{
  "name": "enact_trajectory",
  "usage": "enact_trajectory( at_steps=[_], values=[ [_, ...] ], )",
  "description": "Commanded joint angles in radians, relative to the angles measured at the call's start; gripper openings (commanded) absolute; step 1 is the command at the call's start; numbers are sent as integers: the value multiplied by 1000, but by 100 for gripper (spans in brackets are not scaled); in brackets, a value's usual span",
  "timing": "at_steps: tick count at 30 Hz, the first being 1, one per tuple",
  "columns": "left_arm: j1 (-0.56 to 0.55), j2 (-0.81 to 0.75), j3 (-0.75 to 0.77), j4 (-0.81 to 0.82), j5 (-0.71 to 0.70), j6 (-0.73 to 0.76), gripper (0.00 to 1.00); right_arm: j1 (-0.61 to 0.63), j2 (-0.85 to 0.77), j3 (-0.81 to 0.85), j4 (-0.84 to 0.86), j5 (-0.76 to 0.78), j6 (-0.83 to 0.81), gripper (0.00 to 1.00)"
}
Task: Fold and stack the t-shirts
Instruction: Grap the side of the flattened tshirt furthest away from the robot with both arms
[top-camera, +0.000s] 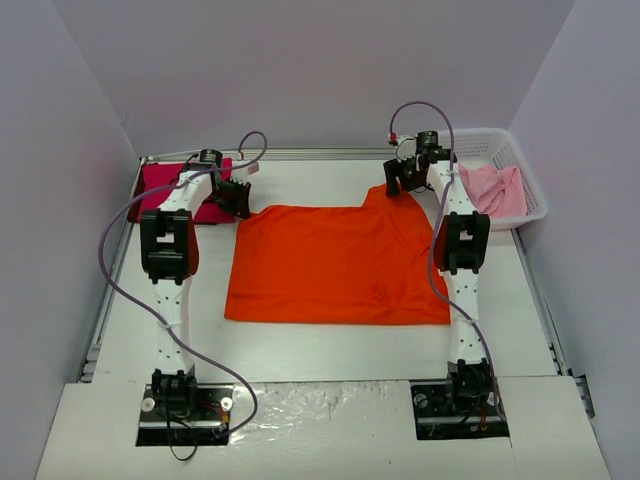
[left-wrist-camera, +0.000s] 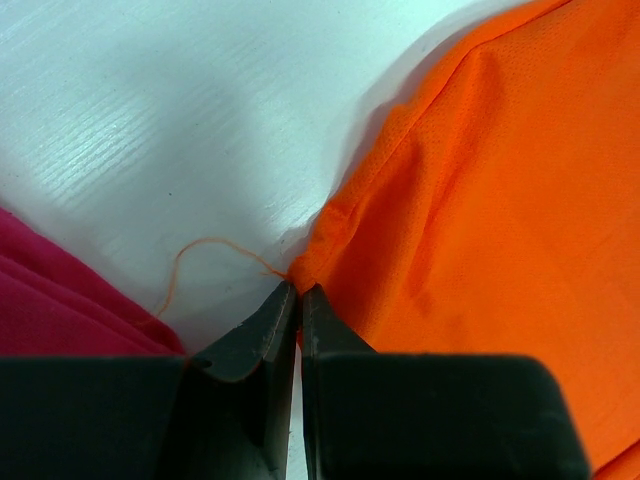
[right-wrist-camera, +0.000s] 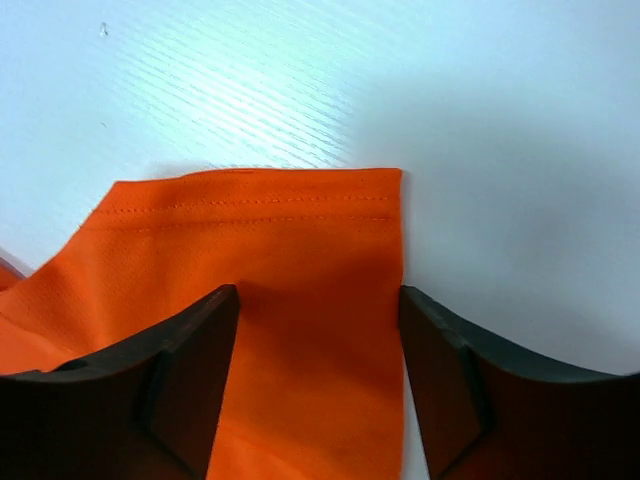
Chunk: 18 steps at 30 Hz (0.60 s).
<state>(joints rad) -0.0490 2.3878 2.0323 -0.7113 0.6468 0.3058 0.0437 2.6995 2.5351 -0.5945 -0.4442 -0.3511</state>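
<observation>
Your orange t-shirt (top-camera: 335, 265) lies flat mid-table (top-camera: 330, 350). Your left gripper (left-wrist-camera: 298, 295) pinches its far left corner; your right gripper (right-wrist-camera: 318, 295) stands wide astride the far sleeve. The magenta t-shirt (top-camera: 160, 180) sits in the far left corner, and the pink t-shirt (top-camera: 495, 190) is in the basket (top-camera: 530, 185) at the far right.

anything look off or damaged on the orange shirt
A loose orange thread curls out from the corner of the orange t-shirt onto the white table, just ahead of the left gripper pinching that corner. It looks like a frayed seam. Nothing else stands out.
</observation>
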Motion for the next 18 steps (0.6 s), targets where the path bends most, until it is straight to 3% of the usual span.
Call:
enact_trajectory(
  at_steps=[1,3,13,17,18],
  values=[
    [-8,-35,-14,-31,7,4,2,18,37,27,-33,-18,27,55],
    [-9,-33,-14,-33,7,4,2,22,37,27,-34,-13,31,46],
    [-8,-24,-3,-40,2,9,2,7,26,51,-24,47,23,41],
    [-8,-32,5,-37,-13,9,2,4,-1,37,-2,77,17,20],
    [-6,-35,11,-39,-15,7,2,4,-16,24,4,90,15,11]
  ],
)
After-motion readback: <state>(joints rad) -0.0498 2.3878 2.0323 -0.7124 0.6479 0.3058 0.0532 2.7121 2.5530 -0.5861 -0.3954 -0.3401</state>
